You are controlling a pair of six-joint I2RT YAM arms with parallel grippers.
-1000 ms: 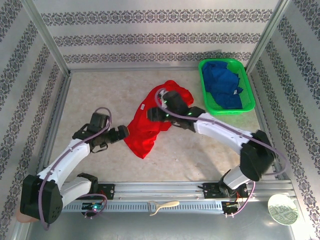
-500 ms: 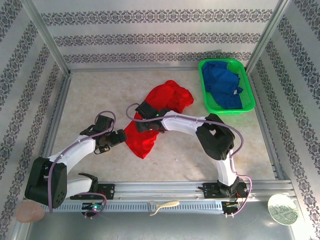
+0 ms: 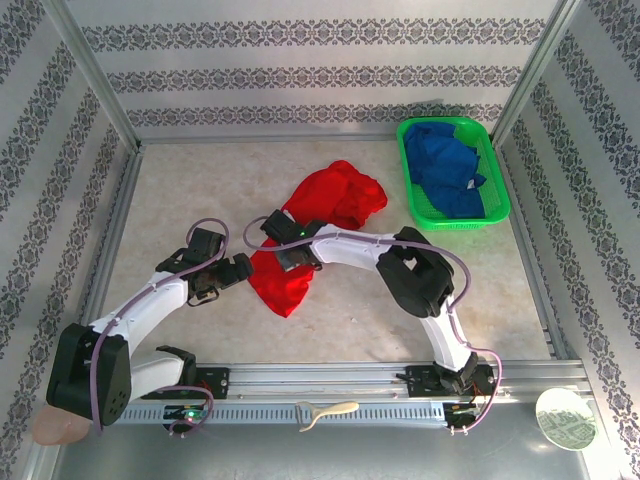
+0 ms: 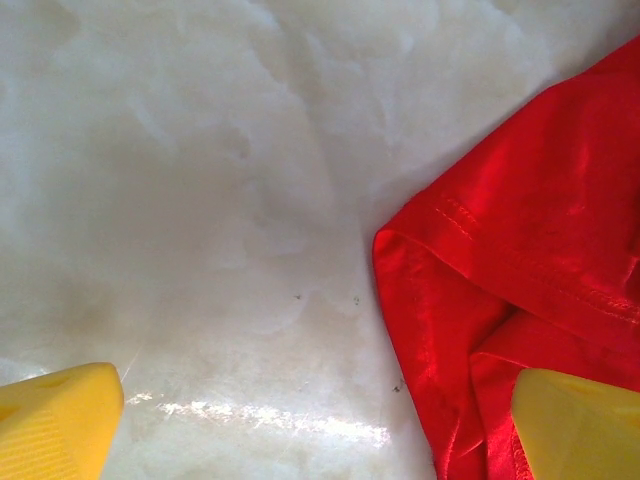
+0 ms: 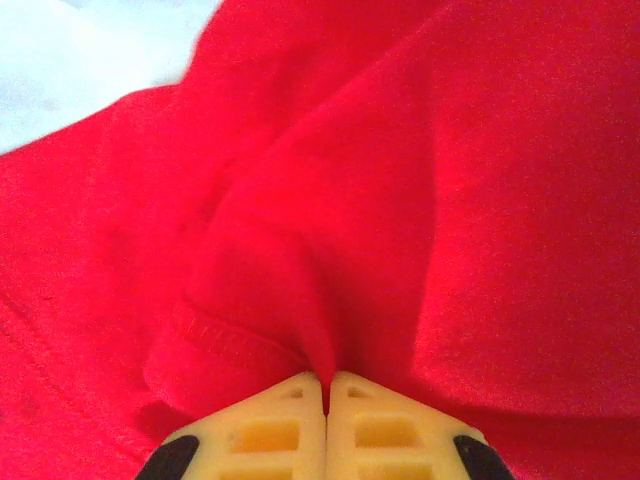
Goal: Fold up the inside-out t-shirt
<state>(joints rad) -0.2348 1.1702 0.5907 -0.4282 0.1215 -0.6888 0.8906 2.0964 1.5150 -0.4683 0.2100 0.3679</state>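
Note:
The inside-out t-shirt (image 3: 340,195) lies crumpled in the middle of the table, bright red, with its lower part (image 3: 285,288) pointing at the arms. My right gripper (image 3: 290,250) reaches across to the shirt's left side. In the right wrist view this gripper (image 5: 327,385) is shut, pinching a raised fold of the red cloth (image 5: 450,200). My left gripper (image 3: 245,268) sits low at the shirt's left edge. It stands open (image 4: 315,430), one yellow fingertip (image 4: 55,425) over bare table and the other fingertip (image 4: 575,425) over the hemmed cloth (image 4: 520,230).
A green basket (image 3: 455,222) holding a blue garment (image 3: 445,165) stands at the back right. Metal posts and patterned walls close in the table. A front rail (image 3: 400,375) runs along the near edge, with a beige tool (image 3: 325,412) below it.
My right arm has swung left across the shirt, and its gripper has gone from open to shut on a fold. The left gripper has come down slightly and stays open.

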